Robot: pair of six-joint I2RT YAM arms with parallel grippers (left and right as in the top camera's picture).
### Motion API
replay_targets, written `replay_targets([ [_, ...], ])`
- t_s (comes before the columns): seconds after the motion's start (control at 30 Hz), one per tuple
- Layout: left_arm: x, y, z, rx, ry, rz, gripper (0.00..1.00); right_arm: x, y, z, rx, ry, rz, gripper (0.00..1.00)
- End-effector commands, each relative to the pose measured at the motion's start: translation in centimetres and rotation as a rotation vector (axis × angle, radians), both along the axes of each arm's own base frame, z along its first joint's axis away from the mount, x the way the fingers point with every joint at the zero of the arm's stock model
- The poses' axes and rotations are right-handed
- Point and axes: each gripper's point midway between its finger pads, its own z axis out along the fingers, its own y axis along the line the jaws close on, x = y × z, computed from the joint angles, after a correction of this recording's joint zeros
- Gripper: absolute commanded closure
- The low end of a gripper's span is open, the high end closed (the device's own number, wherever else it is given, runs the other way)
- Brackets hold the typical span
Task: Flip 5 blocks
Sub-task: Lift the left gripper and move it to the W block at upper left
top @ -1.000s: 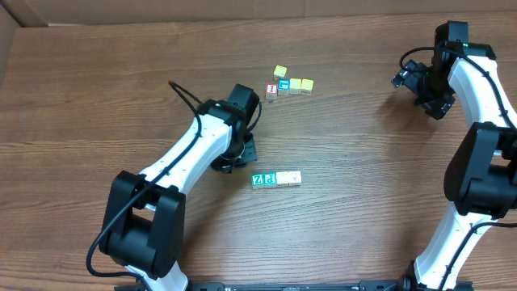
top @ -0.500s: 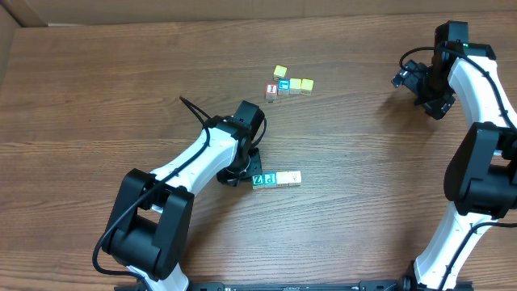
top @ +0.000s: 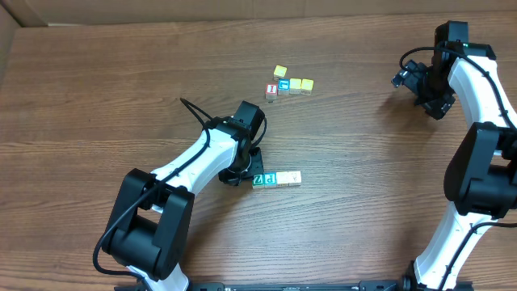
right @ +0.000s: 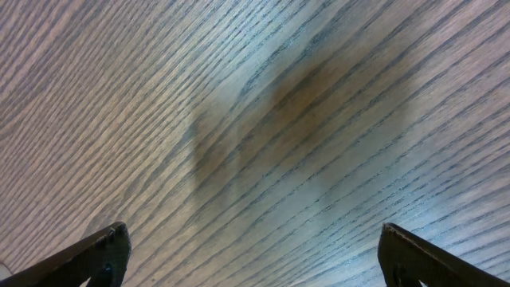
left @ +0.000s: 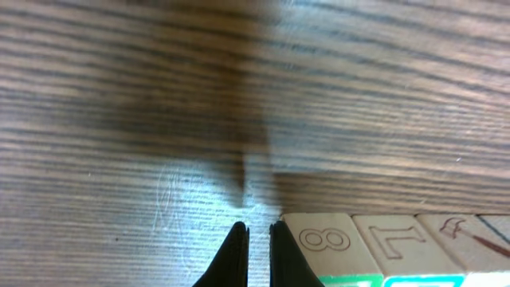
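Wood-grain counter fills every view, with only two small groups of cubes on it. My left hand point(left: 256, 237) sits low near the middle of the counter, its fingers point(left: 236, 255) pressed together and pinching nothing. The row point(top: 276, 179) of blocks lies immediately to its right, with its long axis parallel to the near edge. The teal block point(top: 258, 180) is at the left end, the blue block point(top: 271, 179) is next, and paler ones follow. In the wrist view the closed tips meet that end block at its corner, beside a pale face cut with an 8. I cannot tell whether they touch it or stand just beside it.

My right hand point(right: 259, 259) is spread wide over bare wood near the far right corner, well apart from everything, so the left arm is clearly the nearer one. A cluster point(top: 287, 83) of yellow, red and blue cubes sits toward the far edge.

I judge that a push along the row's axis would only slide the blocks. To tip the end one over, I need to press across the axis.
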Motion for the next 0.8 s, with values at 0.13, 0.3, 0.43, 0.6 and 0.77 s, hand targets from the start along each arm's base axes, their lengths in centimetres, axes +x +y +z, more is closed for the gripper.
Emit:
replay_targets([
  [0.13, 0.1, -0.5, 0.5, -0.019, -0.020, -0.001, 0.96, 0.7, 0.0, 1.9, -0.009, -0.051, 0.005, 0.00],
  [0.3, 0.1, -0.5, 0.5, -0.023, -0.017, -0.002, 0.96, 0.7, 0.0, 1.9, -0.009, -0.051, 0.005, 0.00],
  [0.43, 0.5, -0.3, 0.9, -0.026, -0.024, -0.006, 0.96, 0.7, 0.0, 1.9, -0.009, -0.051, 0.005, 0.00],
  [0.6, 3.2, 0.8, 3.6, -0.023, -0.076, -0.003, 0.96, 0.7, 0.0, 1.9, -0.009, -0.051, 0.005, 0.00],
  [0.77, 7.9, 3.4, 8.5, 0.008, -0.196, 0.058, 0.89, 0.7, 0.0, 1.9, -0.009, -0.051, 0.005, 0.00],
])
